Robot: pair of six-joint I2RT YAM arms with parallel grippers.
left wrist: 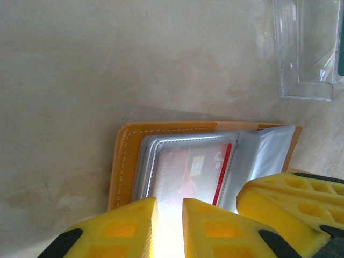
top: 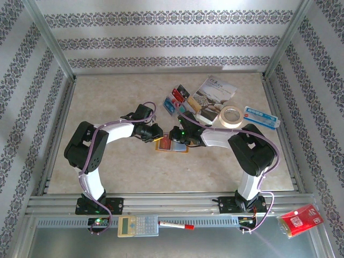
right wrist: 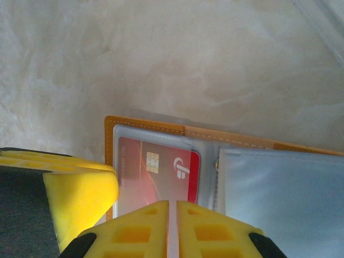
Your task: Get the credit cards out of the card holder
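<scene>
The left tool point(left wrist: 169, 208) has its yellow jaws drawn close, a narrow bright gap between them, set on the near edge of the card holder point(left wrist: 124, 156). I judge it is clenched on the clear sleeves point(left wrist: 263, 156) to pin the wallet flat. Just beside it, the right tool point(right wrist: 173, 208) is clenched to a sliver over the edge of the sleeve carrying a red card point(right wrist: 161, 172). Whether it has the card itself or only the plastic, I cannot tell. One tool anchoring and one pulling would make sense, since a light wallet would otherwise slide along with the card.

The card holder lies open and flat in the middle of the worktop point(top: 134, 172), between the two arms. The red card is seated deep in its pocket, so this step looks barely begun. Several cards point(top: 177, 98) lie in a clear plastic box farther back, well apart from the wallet, so part of the job seems done.

Near those cards are a brochure point(top: 212, 94), a roll of tape point(top: 232, 116) and a white-and-blue box point(top: 260, 118). The worktop is pale, marbled and smooth, offering little friction. Patterned wallpaper point(top: 172, 40) lines the enclosure. A calculator point(top: 138, 226), a marker point(top: 176, 226) and a red packet point(top: 301, 219) sit along the front rail.
</scene>
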